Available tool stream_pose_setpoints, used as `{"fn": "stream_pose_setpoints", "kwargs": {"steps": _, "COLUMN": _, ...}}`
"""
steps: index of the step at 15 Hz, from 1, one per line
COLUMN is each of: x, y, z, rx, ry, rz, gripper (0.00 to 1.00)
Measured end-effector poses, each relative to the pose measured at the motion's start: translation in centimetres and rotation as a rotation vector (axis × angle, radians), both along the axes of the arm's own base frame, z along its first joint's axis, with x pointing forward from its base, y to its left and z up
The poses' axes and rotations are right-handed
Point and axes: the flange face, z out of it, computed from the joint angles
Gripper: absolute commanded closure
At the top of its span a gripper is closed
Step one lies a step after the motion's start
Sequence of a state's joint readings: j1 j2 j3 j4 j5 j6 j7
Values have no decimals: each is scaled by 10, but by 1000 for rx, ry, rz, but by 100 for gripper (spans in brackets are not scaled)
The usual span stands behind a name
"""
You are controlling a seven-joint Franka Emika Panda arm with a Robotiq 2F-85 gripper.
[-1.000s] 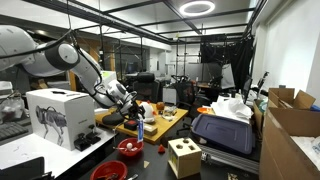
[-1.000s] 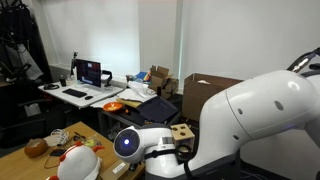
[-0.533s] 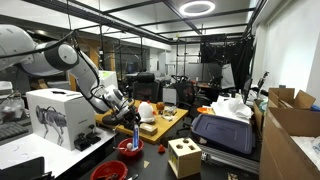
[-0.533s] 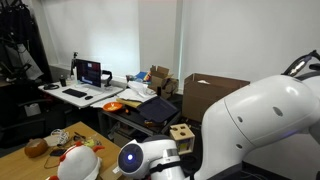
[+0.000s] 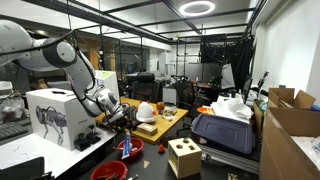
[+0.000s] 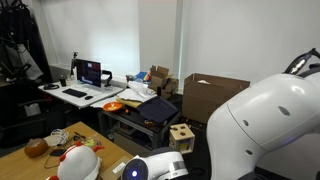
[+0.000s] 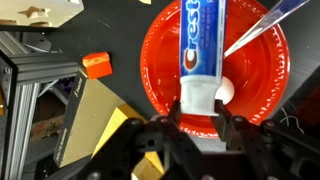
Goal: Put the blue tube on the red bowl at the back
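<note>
Pinching the blue tube [image 7: 198,45] at its pale cap end, the jaws are closed on it from both sides, and the gripper [image 7: 200,112] hangs right over the red bowl [image 7: 160,60]. In the wrist view the tube's length lies across the bowl's middle. Whether its far end touches the red floor cannot be told from here.

It looks like a toothpaste tube: a glossy printed skin in blue and white, rounded at the shoulder, probably flattening toward the far end. It is likely light, soft through the body and a bit slick, so a squeeze at mid-length would dent it and could let it slip. The stiff shoulder by the cap is the sound place to hold, and that is where the jaws have it.

The bowl is round, shallow and smooth, shiny like plastic, so a released tube may slide down toward the middle instead of staying where it lands. A thin pale stick [image 7: 262,24] leans across the bowl's rim, close beside the tube and possibly in its way. A small orange block [image 7: 95,66] sits on the dark tabletop [image 7: 120,30] just beside the bowl. In an exterior view a darker red bowl [image 5: 108,170] sits nearer the camera, with a wooden cube [image 5: 183,157] off to the side.
</note>
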State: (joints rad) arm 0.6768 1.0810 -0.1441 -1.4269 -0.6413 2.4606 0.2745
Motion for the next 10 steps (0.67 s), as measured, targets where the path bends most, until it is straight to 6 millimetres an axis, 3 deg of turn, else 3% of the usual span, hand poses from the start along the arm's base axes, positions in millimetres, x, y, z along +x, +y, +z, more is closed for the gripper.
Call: {"fn": "stream_pose_setpoints", "kwargs": {"steps": 10, "x": -15, "y": 35, "z": 18, "rx": 17, "ry": -15, "rz": 69, "gripper": 90}}
